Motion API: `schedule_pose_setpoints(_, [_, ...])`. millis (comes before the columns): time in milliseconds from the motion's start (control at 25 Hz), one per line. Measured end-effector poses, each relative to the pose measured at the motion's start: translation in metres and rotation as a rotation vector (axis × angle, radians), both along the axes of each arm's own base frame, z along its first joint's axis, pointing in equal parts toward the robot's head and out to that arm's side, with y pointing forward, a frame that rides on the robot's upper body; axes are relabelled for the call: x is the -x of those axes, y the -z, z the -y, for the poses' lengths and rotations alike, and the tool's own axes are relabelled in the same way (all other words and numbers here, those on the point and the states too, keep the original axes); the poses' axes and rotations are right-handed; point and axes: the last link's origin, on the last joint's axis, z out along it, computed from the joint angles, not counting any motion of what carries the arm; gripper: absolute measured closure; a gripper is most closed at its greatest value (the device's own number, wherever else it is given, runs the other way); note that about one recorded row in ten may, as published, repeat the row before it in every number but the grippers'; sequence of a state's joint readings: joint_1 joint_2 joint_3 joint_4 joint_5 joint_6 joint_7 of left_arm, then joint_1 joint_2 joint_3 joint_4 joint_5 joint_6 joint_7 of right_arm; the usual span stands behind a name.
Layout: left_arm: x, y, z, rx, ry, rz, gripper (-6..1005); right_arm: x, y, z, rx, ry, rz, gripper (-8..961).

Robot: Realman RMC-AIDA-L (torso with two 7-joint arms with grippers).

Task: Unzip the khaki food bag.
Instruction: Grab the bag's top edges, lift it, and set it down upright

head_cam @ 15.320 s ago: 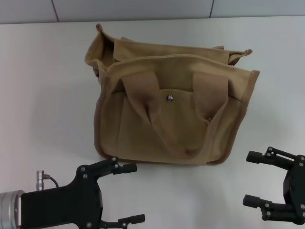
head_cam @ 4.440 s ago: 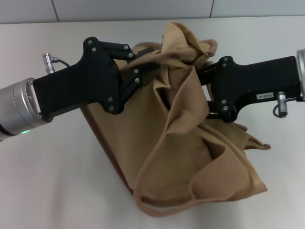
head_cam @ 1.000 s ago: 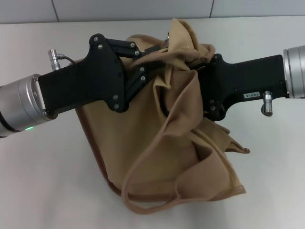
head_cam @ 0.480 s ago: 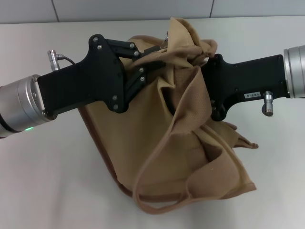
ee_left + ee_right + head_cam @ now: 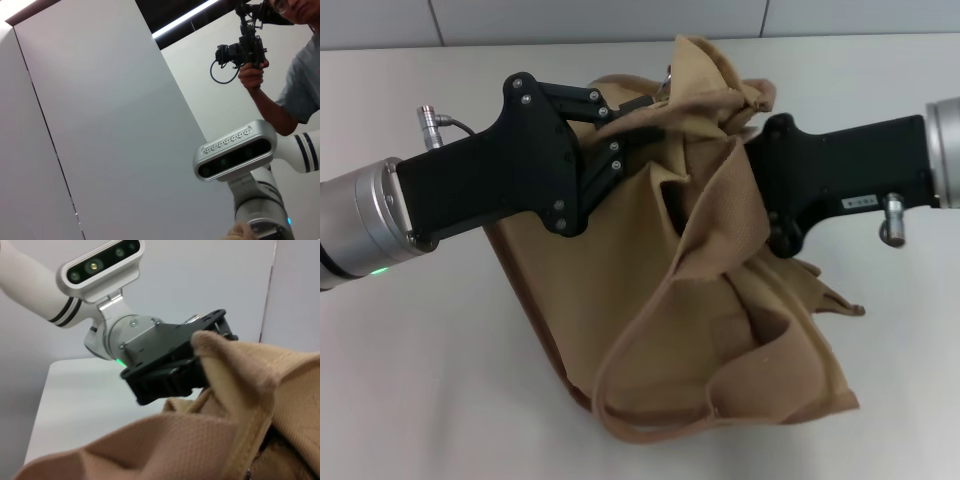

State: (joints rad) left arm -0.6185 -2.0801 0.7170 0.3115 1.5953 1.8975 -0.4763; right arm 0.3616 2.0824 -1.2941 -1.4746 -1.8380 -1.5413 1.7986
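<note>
Your left gripper (image 5: pixel 638 118) has its jaws buried in the bunched top edge of the khaki food bag (image 5: pixel 650 290); you can see linkage bars running into the cloth, and the jaws look clamped on a fold there, though the tips themselves are hidden. Directly across from them, on the far side of the same bunched edge, your right gripper (image 5: pixel 760 190) is pushed into the fabric, and you cannot tell whether its jaws are together or apart, because the canvas covers them. Between the two sets of jaws the bag's mouth is hoisted and crumpled; below them the body hangs down and rests on the white surface (image 5: pixel 440 380), with one webbing handle (image 5: pixel 650 415) looping out at the bottom, its upper part running up beside your right gripper. In the right wrist view the left gripper (image 5: pixel 172 367) sits just behind a raised tan fold. As for progress, you have the top edge gathered from both sides, but no zipper track or opened slot shows, so judge the unzipping as under way at best and not confirmed. Against half a second ago, your right arm has drawn slightly outward, and the lower bag has settled a touch farther right; the left looks unmoved.
</note>
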Motion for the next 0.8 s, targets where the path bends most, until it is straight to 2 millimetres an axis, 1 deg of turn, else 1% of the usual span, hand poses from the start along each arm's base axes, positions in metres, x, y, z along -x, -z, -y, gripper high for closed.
schedule_pose_setpoints(80, [0.000,0.000,-0.001,-0.005,-0.005,0.004,939,-0.005,-0.008,0.006,0.005,0.005,0.010,950])
schedule_pose_setpoints(120, [0.000,-0.001,-0.001,-0.007,-0.008,0.007,939,-0.005,-0.008,0.006,0.005,0.005,0.010,950])
schedule_pose_setpoints(280, [-0.001,-0.001,-0.002,-0.012,-0.016,0.020,939,-0.018,-0.021,0.015,0.014,0.041,0.014,951])
schedule_pose_setpoints(440, [-0.002,-0.002,-0.003,-0.015,-0.013,0.023,939,-0.025,-0.028,0.021,0.021,0.055,0.019,952])
schedule_pose_setpoints(480, [-0.003,-0.002,-0.004,-0.015,-0.013,0.024,939,-0.030,-0.033,0.024,0.020,0.067,0.032,952])
schedule_pose_setpoints(520, [-0.003,-0.002,-0.004,-0.015,-0.013,0.024,939,-0.030,-0.033,0.024,0.020,0.067,0.032,952])
schedule_pose_setpoints(680, [-0.004,-0.003,-0.005,-0.022,-0.019,0.037,939,-0.042,-0.041,0.033,0.012,0.103,0.070,953])
schedule_pose_setpoints(800, [-0.004,-0.004,-0.006,-0.022,-0.019,0.038,939,-0.046,-0.045,0.035,-0.003,0.117,0.057,947])
